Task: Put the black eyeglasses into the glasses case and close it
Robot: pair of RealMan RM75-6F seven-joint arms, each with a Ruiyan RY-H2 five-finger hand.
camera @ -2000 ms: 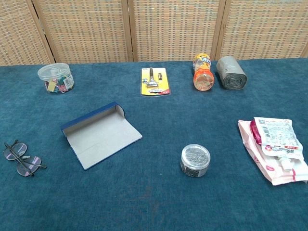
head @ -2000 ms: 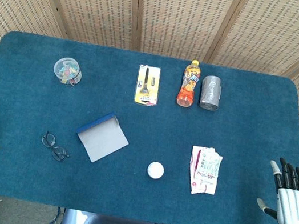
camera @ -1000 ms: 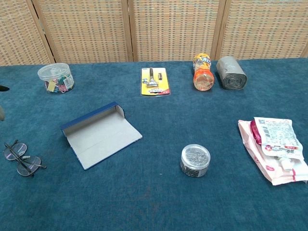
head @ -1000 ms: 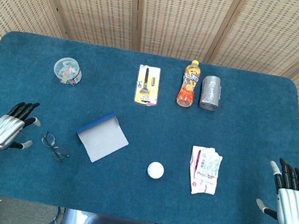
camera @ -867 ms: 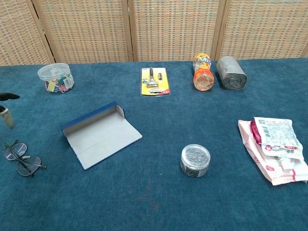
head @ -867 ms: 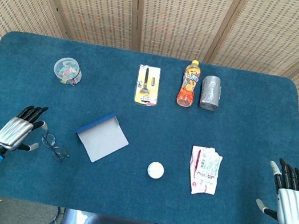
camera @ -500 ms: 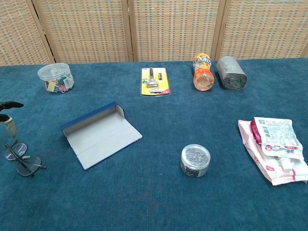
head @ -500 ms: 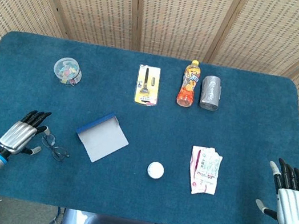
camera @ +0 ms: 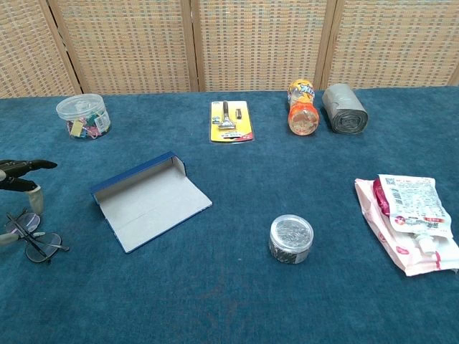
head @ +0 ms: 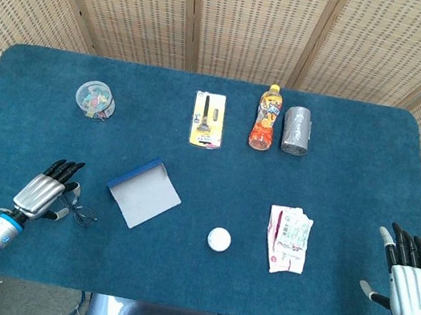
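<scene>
We find a blue-carpeted table (head: 356, 167) before woven screens. The largest item on it is the glasses case (head: 144, 192), lying open left of centre, its grey inner face up and its blue edge toward the back. A pink-and-white pouch (head: 288, 238) lies flat to the right of centre. Along the back stand, left to right, a clear tub of coloured clips (head: 95, 99), a yellow carded razor (head: 208, 120), an orange drink bottle (head: 265, 117) on its side, and a grey roll of bags (head: 298, 130) just beside the bottle. A small round tin (camera: 291, 239) sits near the front, between the case and the pouch.

We note the right hand (head: 411, 282) at the front right corner of the table, palm down, fingers spread and holding nothing, well apart from every item.

The left hand (head: 44, 193) is over the front left area with its fingers extended toward the case and slightly apart. In the head view it covers part of the black eyeglasses (camera: 30, 237); in the chest view its dark fingertips (camera: 29, 165) hang above them and the index finger reaches down just beside the frame. We see nothing gripped. The eyeglasses lie on the carpet, left of the case and apart from it.
</scene>
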